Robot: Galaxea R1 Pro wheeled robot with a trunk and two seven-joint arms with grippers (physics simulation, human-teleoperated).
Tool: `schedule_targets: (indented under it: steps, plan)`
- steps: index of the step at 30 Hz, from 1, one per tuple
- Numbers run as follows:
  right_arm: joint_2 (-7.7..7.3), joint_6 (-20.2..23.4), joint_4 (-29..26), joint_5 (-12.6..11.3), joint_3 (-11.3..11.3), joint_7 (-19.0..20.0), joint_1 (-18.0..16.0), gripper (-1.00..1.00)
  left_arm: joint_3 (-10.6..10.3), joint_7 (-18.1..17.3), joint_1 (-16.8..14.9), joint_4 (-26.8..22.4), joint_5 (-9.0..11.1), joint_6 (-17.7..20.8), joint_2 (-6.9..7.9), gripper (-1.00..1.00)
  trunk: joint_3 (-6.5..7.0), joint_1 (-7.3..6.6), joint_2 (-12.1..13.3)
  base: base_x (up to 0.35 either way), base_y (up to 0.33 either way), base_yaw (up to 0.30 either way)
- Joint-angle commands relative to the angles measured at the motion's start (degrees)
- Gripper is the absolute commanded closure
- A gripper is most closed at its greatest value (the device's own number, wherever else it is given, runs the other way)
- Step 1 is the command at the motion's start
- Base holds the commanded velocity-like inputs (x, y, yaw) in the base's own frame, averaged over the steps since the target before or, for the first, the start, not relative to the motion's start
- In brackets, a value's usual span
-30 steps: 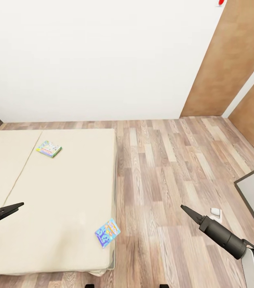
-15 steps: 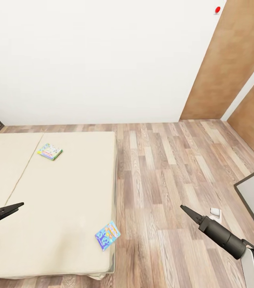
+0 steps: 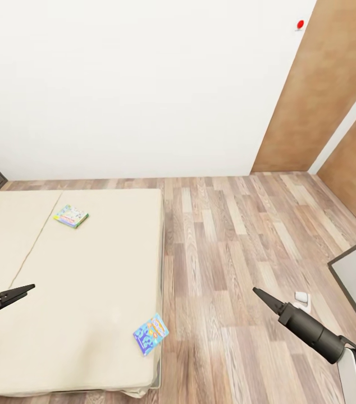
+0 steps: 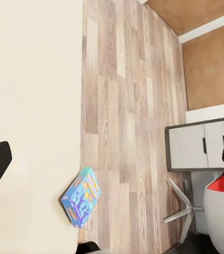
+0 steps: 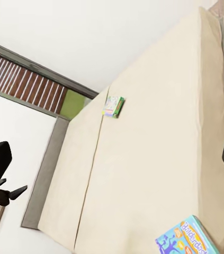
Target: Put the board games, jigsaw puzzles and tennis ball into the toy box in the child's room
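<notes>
Two board games lie on the bed (image 3: 88, 280): the blue board game (image 3: 150, 334) at its near floor-side corner, the green-edged board game (image 3: 71, 216) toward the far edge. We judge both light, stiff, best pinched across an overhanging edge. Left gripper (image 3: 23, 290) and right gripper (image 3: 261, 296) look open, empty.

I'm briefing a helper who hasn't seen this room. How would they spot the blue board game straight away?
Find the long beige bed beside the wood floor. The blue board game lies flat at its floor-side edge, near the corner closest to the robot. It is bright blue with colourful lettering, unlike the pale green-edged box lying farther up the mattress.
</notes>
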Motion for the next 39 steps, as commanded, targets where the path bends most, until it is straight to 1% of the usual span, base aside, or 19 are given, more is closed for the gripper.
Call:
schedule_targets:
  steps: [1,28,39]
  plan:
    - [0.04,0.39,-0.01,-0.1,-0.11,0.13,-0.07,-1.0,0.08,-0.51,-0.07,-0.04,-0.61,0.6,-0.02,-1.0,0.01,0.03,-0.09,0.0,0.0,0.0]
    - [0.01,0.46,-0.02,-0.19,-0.14,0.14,-0.07,-1.0,-0.1,-0.51,-0.07,-0.04,-0.61,0.6,-0.02,-1.0,2.57,0.03,-0.09,0.0,0.0,0.0]
    - [-0.15,0.5,-0.18,-0.58,-0.16,0.14,-0.05,-1.0,-0.11,-0.51,-0.07,-0.04,-0.53,0.6,0.06,-1.0,3.61,0.03,-0.09,0.0,0.0,0.0]
